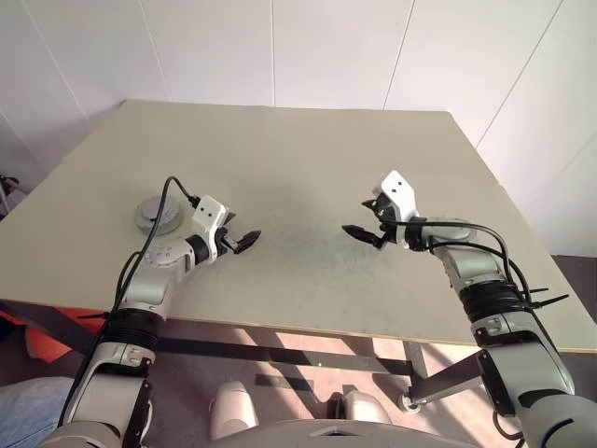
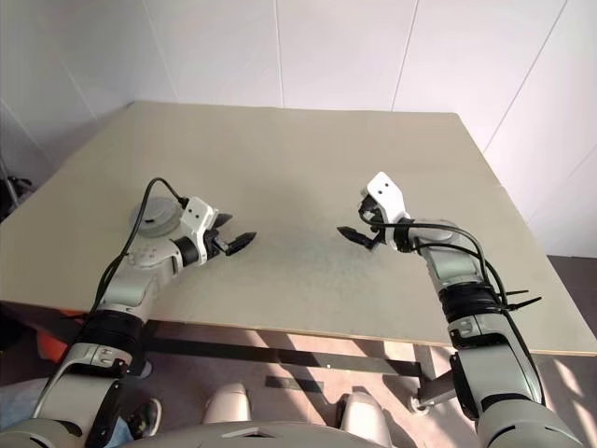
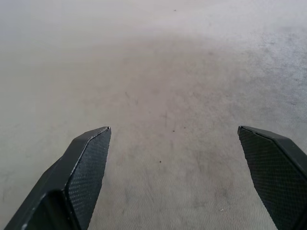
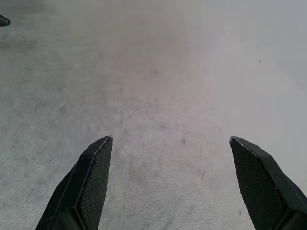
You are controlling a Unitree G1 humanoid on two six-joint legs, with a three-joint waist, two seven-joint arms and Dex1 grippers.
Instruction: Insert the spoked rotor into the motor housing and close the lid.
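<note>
Left gripper (image 1: 244,243): at about 8 o'clock on the table, it hovered above the bare top with its two black fingers (image 3: 84,172) spread wide and nothing between them. It pointed toward the centre of the table.

Right gripper (image 1: 362,233): at about 4 o'clock, it hung above the table with its fingers (image 4: 86,184) wide apart and empty, pointing inward toward the left gripper. The two grippers faced each other and stood well apart.

Table (image 1: 308,168): a pale beige top, scuffed and faintly marked between the grippers. Bare surface lay under both sets of fingers.

Motor housing (image 1: 157,214): a round grey piece sat at about 9 o'clock near the left edge of the table, just behind the left wrist and partly hidden by the arm and its black cable. A paler disc seemed to lie on top of it; whether this was the lid I could not tell, and no coils or spokes could be made out.

Wall (image 1: 280,47): white panels rose beyond the far edge at 12 o'clock.
</note>
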